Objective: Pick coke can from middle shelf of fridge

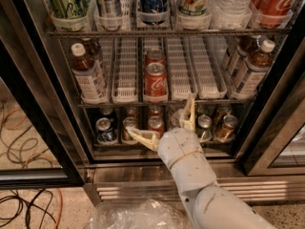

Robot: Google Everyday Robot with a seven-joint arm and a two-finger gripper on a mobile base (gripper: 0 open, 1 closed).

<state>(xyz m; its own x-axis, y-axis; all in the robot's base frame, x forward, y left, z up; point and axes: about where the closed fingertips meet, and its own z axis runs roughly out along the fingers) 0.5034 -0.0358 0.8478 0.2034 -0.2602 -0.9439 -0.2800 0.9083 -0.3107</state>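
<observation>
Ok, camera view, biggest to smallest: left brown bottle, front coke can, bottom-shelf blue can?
1. brown bottle
2. coke can
3. blue can, which looks smaller but sits lower and deeper, so this rank is unsure.
The pincer hangs open just below the middle shelf.
</observation>
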